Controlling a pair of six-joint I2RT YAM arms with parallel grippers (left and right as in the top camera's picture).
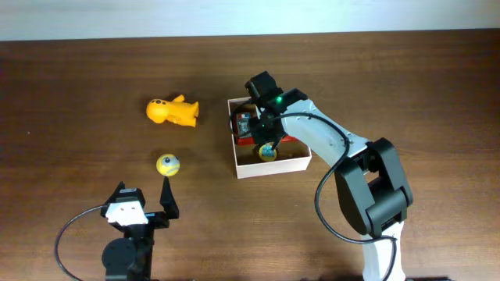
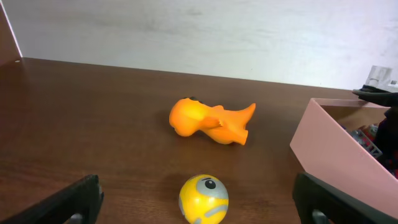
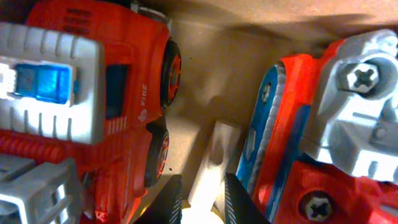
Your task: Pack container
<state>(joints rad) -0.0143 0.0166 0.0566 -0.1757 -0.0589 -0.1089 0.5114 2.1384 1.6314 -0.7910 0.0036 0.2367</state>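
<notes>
**Right pincer [image 3: 202, 182] nearly closed by ball [image 1: 268, 151] in container [image 1: 273, 168]**

We saw the right pincer reaching down into the container, jaws nearly together by the ball, a small yellow-and-blue one. In the wrist view only a yellow sliver of it showed between the fingers [image 3: 239, 202].

The container sat right of centre on the table [image 1: 78, 94], well apart from the left pincer [image 1: 144, 191]. Two red toys lay on its tan floor. The fire truck [image 3: 93, 112] was at left in the wrist view. At right was a red, blue and grey toy [image 3: 323, 124] with its screws showing. A pale strip [image 3: 214, 162] lay between them; we could not tell what it was.

The left pincer sat at the near side of the table, jaws wide apart, holding nothing. The loose ball [image 1: 167, 164], yellow with a grey eye, lay just ahead of it, touching neither finger. The orange toy [image 1: 173, 111] lay on its side farther back, left of the container and apart from it.
</notes>
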